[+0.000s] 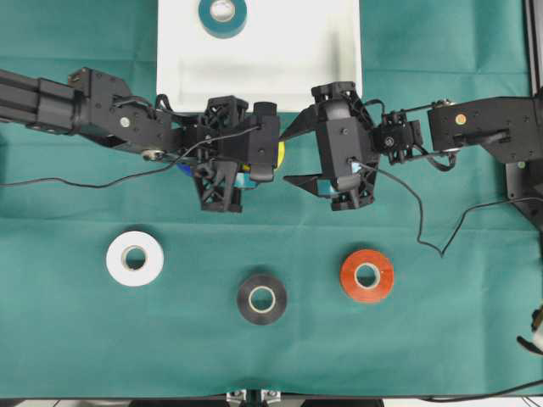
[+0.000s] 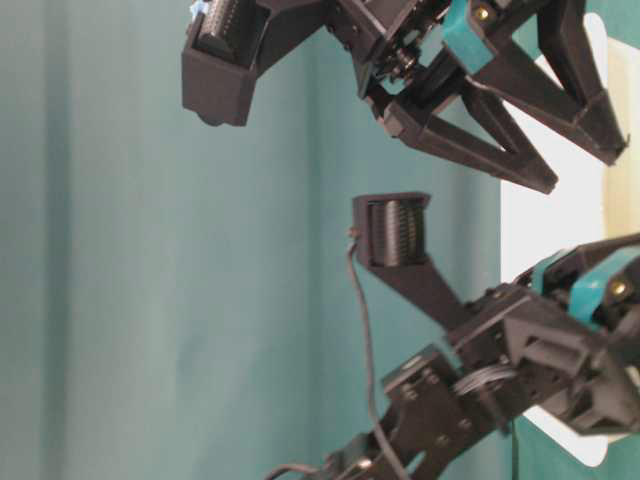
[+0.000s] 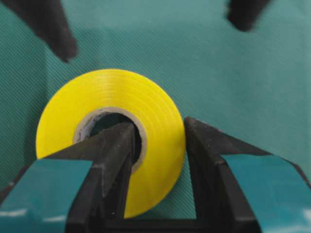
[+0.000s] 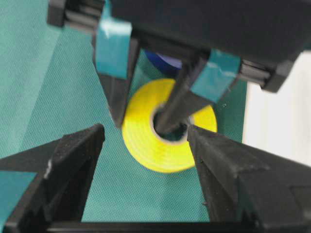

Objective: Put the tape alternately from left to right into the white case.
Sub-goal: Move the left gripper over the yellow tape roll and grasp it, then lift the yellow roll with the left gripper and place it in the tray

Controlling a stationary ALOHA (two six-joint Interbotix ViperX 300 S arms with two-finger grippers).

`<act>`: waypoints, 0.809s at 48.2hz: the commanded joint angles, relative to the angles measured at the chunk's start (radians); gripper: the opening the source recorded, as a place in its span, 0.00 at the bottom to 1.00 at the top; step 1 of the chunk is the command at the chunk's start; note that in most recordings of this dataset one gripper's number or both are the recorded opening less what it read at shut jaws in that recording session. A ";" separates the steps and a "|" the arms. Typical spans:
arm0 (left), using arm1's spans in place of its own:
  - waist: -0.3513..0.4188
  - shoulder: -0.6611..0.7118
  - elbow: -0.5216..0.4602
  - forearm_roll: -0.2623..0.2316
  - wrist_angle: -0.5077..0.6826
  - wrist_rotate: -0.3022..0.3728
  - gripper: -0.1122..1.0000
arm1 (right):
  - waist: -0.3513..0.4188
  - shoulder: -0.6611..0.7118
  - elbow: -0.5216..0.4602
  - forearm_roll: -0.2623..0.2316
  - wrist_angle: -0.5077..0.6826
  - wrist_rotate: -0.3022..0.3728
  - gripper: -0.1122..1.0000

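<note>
The yellow roll [image 3: 112, 141] is being gripped by the left pincer [image 3: 158, 165], which is closed on one side of the ring: one finger is being pushed through the cardboard core and the other is being pressed against the outer face. The roll is being held just in front of the white case [image 1: 339, 76], beside the right pincer [image 4: 146, 160], whose jaws are being kept wide apart and empty. One teal roll [image 1: 222, 15] is already lying in the case, while the white roll [image 1: 135, 258], black roll [image 1: 261, 298] and orange-red roll [image 1: 366, 275] are waiting on the green counter [image 1: 85, 339].

The grip is being taken on a single wall of the ring, so the roll could be swung or twisted loose during the lift. The two pincers are also being held near each other, and a collision could be caused by a careless move.

A blue roll [image 4: 163, 60] is being glimpsed only as a sliver behind the left pincer. Whether the yellow roll is resting on the cloth or being held clear of it cannot be told.
</note>
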 commanded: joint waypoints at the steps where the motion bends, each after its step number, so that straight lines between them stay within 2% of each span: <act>1: -0.009 -0.087 -0.009 0.000 0.023 0.002 0.09 | 0.003 -0.025 -0.014 0.002 -0.009 0.002 0.79; 14: -0.008 -0.176 0.000 0.000 0.095 0.008 0.08 | 0.006 -0.025 -0.014 0.002 -0.009 0.002 0.79; 29: 0.023 -0.186 0.002 0.003 0.120 0.012 0.08 | 0.009 -0.025 -0.012 0.002 -0.009 0.002 0.79; 39: 0.060 -0.186 -0.002 0.003 0.120 0.077 0.08 | 0.008 -0.032 -0.009 0.002 -0.006 0.002 0.79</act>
